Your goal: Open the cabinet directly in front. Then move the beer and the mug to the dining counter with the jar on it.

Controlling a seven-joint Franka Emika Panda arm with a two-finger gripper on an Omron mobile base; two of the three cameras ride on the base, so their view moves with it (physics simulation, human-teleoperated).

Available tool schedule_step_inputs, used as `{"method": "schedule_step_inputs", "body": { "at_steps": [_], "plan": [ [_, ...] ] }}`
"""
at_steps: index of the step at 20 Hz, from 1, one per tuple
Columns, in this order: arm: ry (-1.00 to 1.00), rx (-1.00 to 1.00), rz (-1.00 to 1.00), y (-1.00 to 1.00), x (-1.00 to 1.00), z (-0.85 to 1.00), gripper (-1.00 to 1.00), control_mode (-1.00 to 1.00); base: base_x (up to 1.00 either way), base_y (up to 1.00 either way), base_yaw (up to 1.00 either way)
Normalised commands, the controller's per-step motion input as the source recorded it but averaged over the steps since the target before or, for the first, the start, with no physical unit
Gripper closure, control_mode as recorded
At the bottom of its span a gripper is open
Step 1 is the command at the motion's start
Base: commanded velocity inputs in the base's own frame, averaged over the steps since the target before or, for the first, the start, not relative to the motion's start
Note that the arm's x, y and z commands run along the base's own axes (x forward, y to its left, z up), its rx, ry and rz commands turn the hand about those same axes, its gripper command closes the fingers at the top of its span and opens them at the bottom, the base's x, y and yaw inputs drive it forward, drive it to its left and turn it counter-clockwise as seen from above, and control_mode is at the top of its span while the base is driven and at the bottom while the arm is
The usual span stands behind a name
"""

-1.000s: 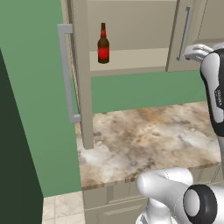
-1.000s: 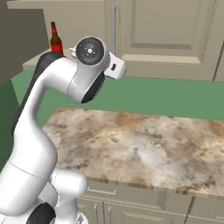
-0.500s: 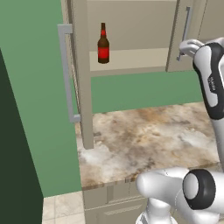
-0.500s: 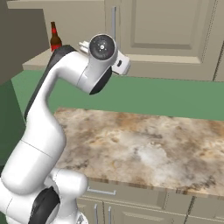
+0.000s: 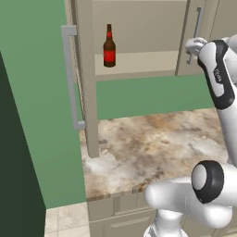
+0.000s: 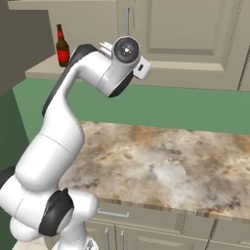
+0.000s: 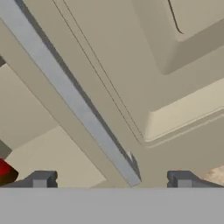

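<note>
- Beige raised-panel wood all around: the cabinet has its left door swung out edge-on, while the right door is flat shut.
- Brown glass beer, red label, stands upright near the left end of the beige shelf; in the hand view it is cut to a red sliver at the lower-left edge.
- The mug? Can't make one out on the visible shelf.
- Gripper has its dark tips spread wide, nothing between them, the lower end of the right door's grey bar handle crossing just ahead.
- Mottled brown-beige marble worktop below, its far right cut off.
</note>
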Motion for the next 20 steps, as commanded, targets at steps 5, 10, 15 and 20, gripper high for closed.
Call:
{"method": "schedule_step_inputs", "body": {
  "at_steps": [5,10,15,20],
  "plan": [
    [0.00,0.04,0.00,-0.07,0.44,0.00,-1.00,-1.00,0.00,0.00,0.00],
    [0.00,0.04,0.00,-0.07,0.38,0.00,-1.00,-1.00,0.00,0.00,0.00],
    [0.00,0.03,0.00,-0.08,0.29,0.00,-1.00,-1.00,0.00,0.00,0.00],
    [-0.02,0.01,0.00,-0.01,0.14,0.00,1.00,-1.00,0.00,0.00,0.00]
  ]
}}
